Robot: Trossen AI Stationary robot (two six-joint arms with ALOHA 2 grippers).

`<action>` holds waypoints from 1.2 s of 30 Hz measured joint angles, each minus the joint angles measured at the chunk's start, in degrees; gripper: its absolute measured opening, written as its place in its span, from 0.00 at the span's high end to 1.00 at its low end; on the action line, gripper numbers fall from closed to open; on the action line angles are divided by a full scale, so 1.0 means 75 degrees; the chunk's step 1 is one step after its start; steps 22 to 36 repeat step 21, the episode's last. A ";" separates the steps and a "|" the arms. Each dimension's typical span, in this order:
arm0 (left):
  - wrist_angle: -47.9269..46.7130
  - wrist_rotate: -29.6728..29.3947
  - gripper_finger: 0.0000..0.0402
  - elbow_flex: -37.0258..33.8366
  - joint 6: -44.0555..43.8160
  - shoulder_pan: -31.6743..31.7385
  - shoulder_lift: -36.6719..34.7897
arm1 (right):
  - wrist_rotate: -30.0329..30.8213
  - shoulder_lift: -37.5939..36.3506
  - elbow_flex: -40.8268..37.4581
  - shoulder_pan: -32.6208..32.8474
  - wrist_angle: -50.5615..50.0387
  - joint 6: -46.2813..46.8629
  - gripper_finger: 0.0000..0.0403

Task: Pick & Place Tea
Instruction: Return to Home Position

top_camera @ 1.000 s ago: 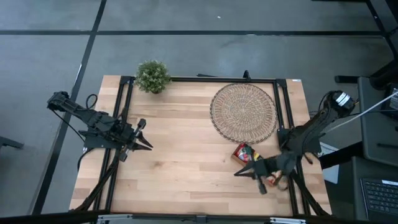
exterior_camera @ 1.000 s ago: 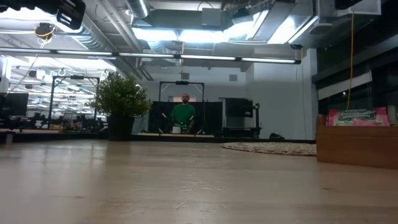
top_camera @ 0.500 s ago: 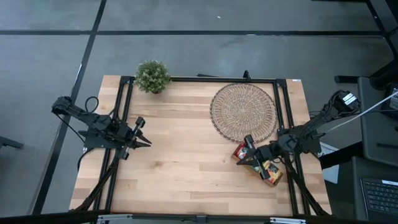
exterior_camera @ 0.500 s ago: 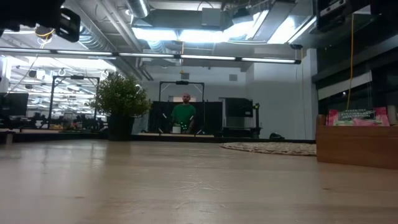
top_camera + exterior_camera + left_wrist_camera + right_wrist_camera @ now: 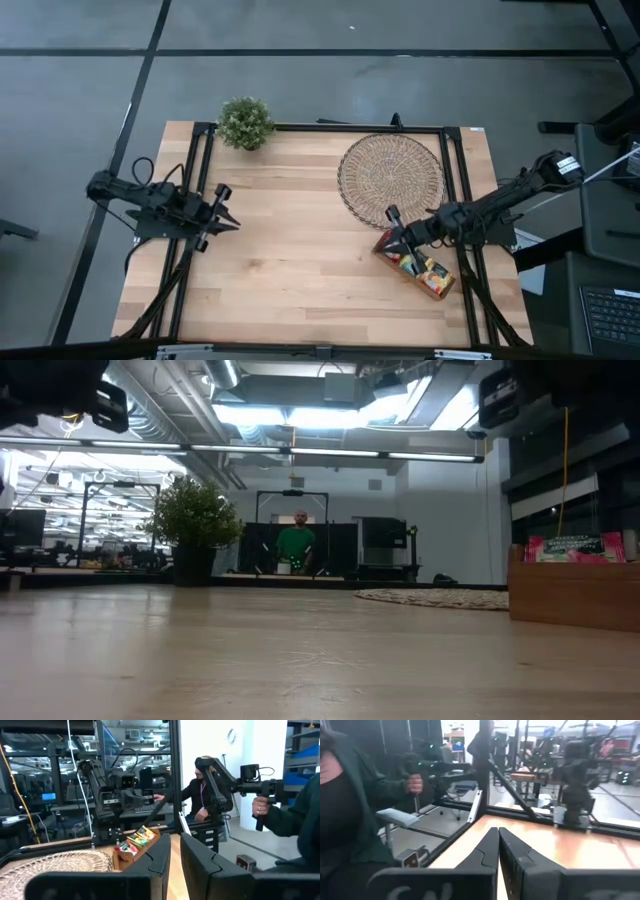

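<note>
The tea sachets [image 5: 420, 266], yellow, red and green, stand packed in a long wooden tray [image 5: 445, 287] at the table's near right. The low view shows the sachets [image 5: 575, 547] sticking up above the tray's wall [image 5: 575, 595]. The tray and tea [image 5: 136, 839] also show in the left wrist view. My right gripper [image 5: 390, 240] [image 5: 497, 829] hangs shut over the tray's left end, pointing toward the table's left edge, and holds nothing. My left gripper [image 5: 232, 222] [image 5: 175, 836] waits over the table's left edge with a narrow gap between its fingers and nothing between them.
A round woven mat [image 5: 391, 181] lies at the far right, just beyond the tray. A small potted plant [image 5: 246, 122] stands at the far left corner. A black frame [image 5: 330, 128] runs round the table. People stand beside the table [image 5: 295, 815] [image 5: 350, 805].
My right gripper has swung from the near side of the tray toward the table's far edge and now hangs over the tray's left end, so more of the tray is uncovered. My left gripper has moved a little toward the table's far edge.
</note>
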 joint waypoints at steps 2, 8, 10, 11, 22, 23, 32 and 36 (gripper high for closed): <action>0.0420 0.0148 0.90 -0.0259 0.0087 0.0156 0.0000 | -0.0093 0.0001 -0.0137 -0.0129 0.0285 0.0012 0.97; 0.0538 0.0213 0.90 -0.0333 0.0087 0.0636 0.0000 | -0.0396 0.0004 -0.0822 -0.0351 0.1717 0.0230 0.97; 0.0563 0.0218 0.90 -0.0333 0.0128 0.0767 0.0000 | -0.0395 0.0004 -0.1045 -0.0349 0.2084 0.0234 0.97; 0.0483 0.0203 0.90 -0.0333 0.0131 0.0834 0.0000 | -0.0395 0.0004 -0.1134 -0.0351 0.2227 0.0230 0.97; -0.1006 -0.0322 0.90 -0.0312 -0.0472 0.1242 0.0243 | -0.0391 0.0004 -0.1646 -0.0357 0.2365 0.0070 0.97; -0.1006 -0.0322 0.90 -0.0312 -0.0472 0.1242 0.0243 | -0.0391 0.0004 -0.1646 -0.0357 0.2365 0.0070 0.97; -0.1006 -0.0322 0.90 -0.0312 -0.0472 0.1242 0.0243 | -0.0391 0.0004 -0.1646 -0.0357 0.2365 0.0070 0.97; -0.1006 -0.0322 0.90 -0.0312 -0.0472 0.1242 0.0243 | -0.0391 0.0004 -0.1646 -0.0357 0.2365 0.0070 0.97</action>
